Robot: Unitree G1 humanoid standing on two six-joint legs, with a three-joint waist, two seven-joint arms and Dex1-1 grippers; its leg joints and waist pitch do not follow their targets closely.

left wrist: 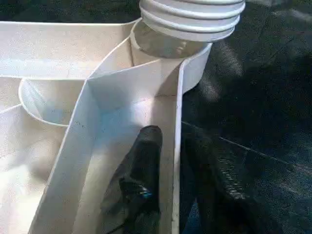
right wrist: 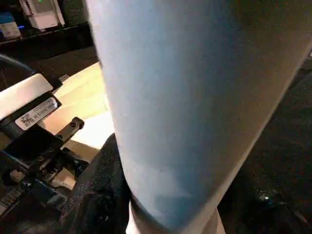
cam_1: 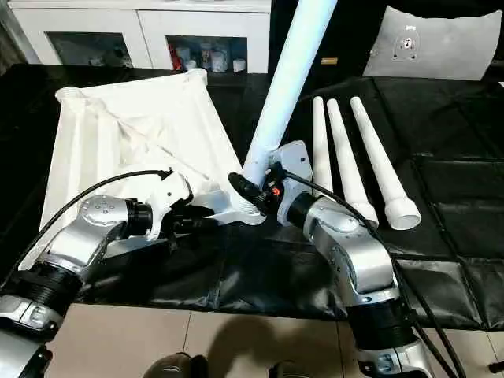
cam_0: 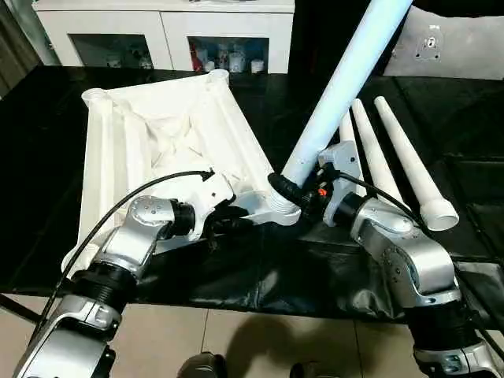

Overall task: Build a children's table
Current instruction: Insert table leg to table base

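The right hand (cam_0: 293, 191) grasps the slanting leg (cam_0: 339, 94) above the tabletop's (cam_0: 157, 134) socket; the left hand (left wrist: 168, 161) pinches the rim beside it.

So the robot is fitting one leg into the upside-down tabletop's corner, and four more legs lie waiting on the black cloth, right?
Not quite: three spare legs lie on the black cloth, not four, as the right eye view shows. The rest holds: the right end effector has one leg at the corner socket of the upside-down tabletop.

The right gripper (cam_0: 293, 191) holds a tilted leg (cam_0: 346, 87) at the upturned tabletop's (cam_0: 169, 134) corner socket (cam_0: 276, 211); three legs (cam_0: 386, 157) lie beside.
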